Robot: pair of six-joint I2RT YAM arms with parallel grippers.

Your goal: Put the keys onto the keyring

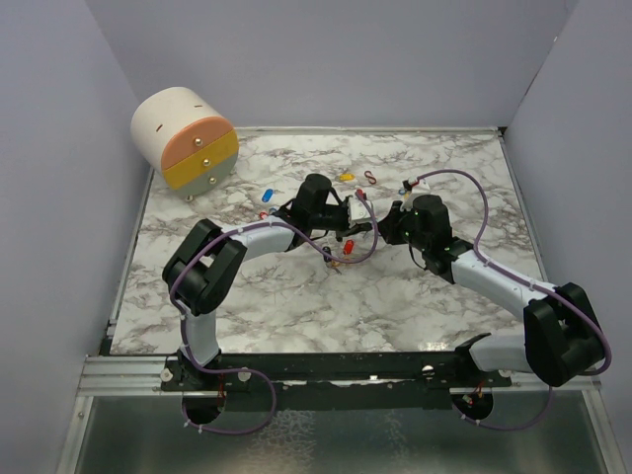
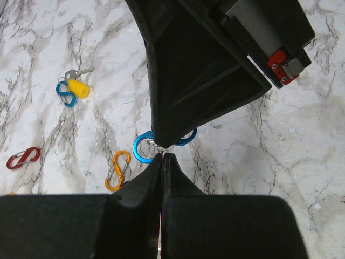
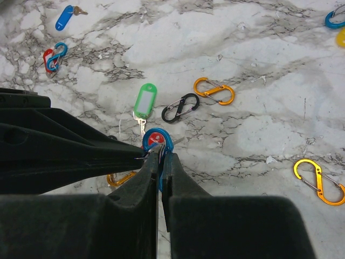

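Note:
My two grippers meet tip to tip above the middle of the table. The right gripper [image 3: 161,154] is shut on a blue S-shaped clip [image 3: 166,141], the keyring, held upright. In the left wrist view the blue clip [image 2: 141,149] shows on both sides of the right gripper's fingers [image 2: 205,81]. The left gripper [image 2: 163,157] is shut, with a thin red sliver pinched edge-on between its tips. A red key tag [image 3: 156,141] shows through the clip's upper loop, right at the left gripper's fingers [image 3: 81,156]. From above, the left gripper [image 1: 363,209] and right gripper [image 1: 387,219] nearly touch.
On the marble lie a green key [image 3: 144,100], a black clip [image 3: 180,107], orange clips [image 3: 214,90] [image 3: 319,181], a blue key [image 3: 63,17], and a yellow key on a blue clip [image 2: 73,89]. A red clip [image 2: 23,158] and a drum-shaped container [image 1: 185,136] lie farther out.

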